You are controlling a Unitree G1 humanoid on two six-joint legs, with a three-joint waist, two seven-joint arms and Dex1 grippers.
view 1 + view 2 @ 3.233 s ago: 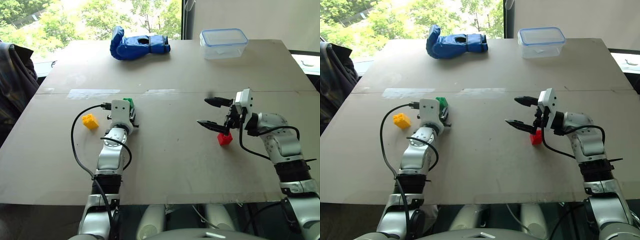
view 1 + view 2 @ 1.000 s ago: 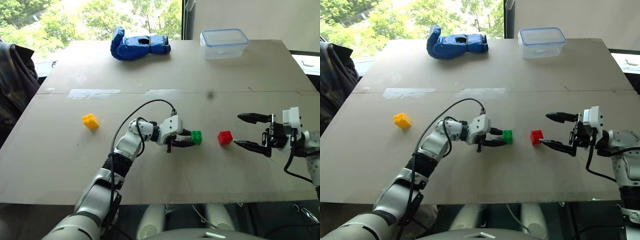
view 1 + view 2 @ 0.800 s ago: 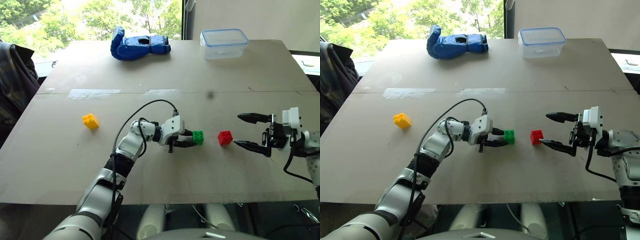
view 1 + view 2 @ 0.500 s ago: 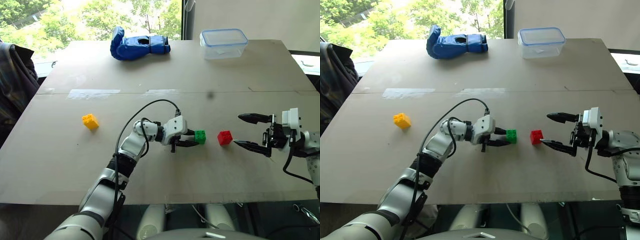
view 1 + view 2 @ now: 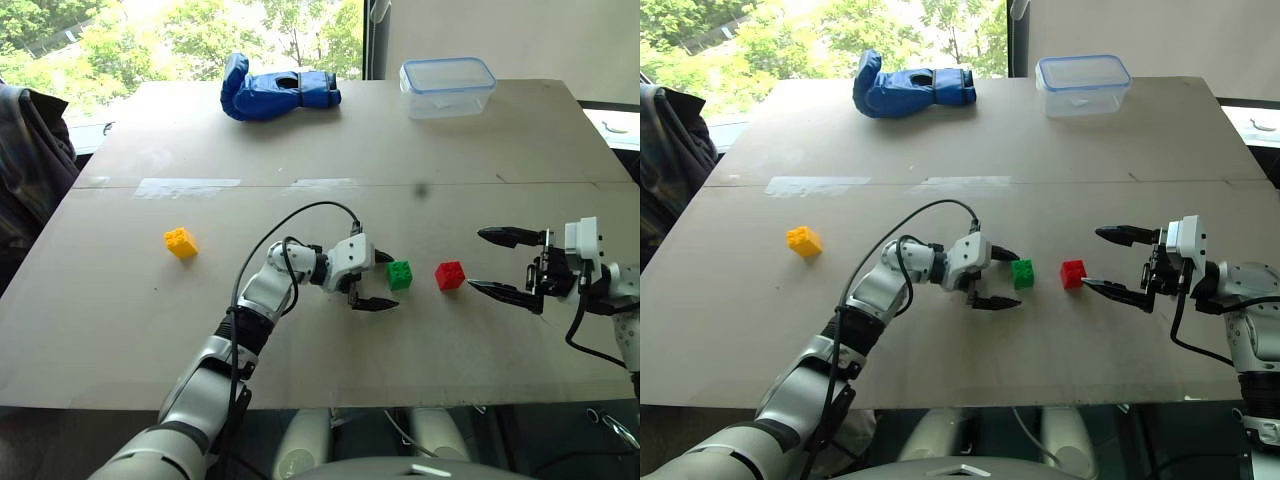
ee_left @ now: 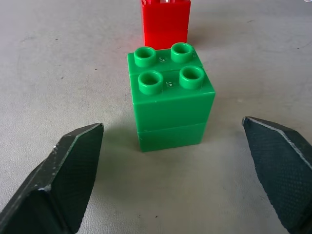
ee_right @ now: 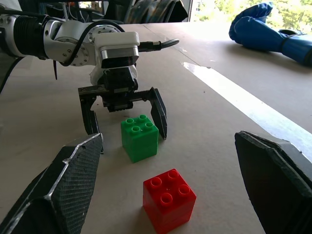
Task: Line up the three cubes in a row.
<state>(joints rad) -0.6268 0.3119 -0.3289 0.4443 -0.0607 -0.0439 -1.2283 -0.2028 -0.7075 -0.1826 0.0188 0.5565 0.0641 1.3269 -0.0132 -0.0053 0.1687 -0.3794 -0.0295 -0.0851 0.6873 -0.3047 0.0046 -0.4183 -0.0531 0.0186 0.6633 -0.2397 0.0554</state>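
We note the green cube [image 6: 170,97] is smooth, glossy moulded plastic, studs faintly sheened; the red cube [image 7: 168,199] has the same glossy plastic, as does the yellow cube [image 5: 181,242]. The surface [image 5: 330,140] reads matt grey-beige with a fine, slightly mottled grain. The left tool [image 7: 125,114] has matt black fingers [image 6: 63,180] with a finely textured, pebbled face and a white, smooth plastic housing. The right tool [image 5: 505,265] looks alike. The glove [image 5: 275,92] appears blue, sheened synthetic leather. The container [image 5: 447,86] is clear plastic.
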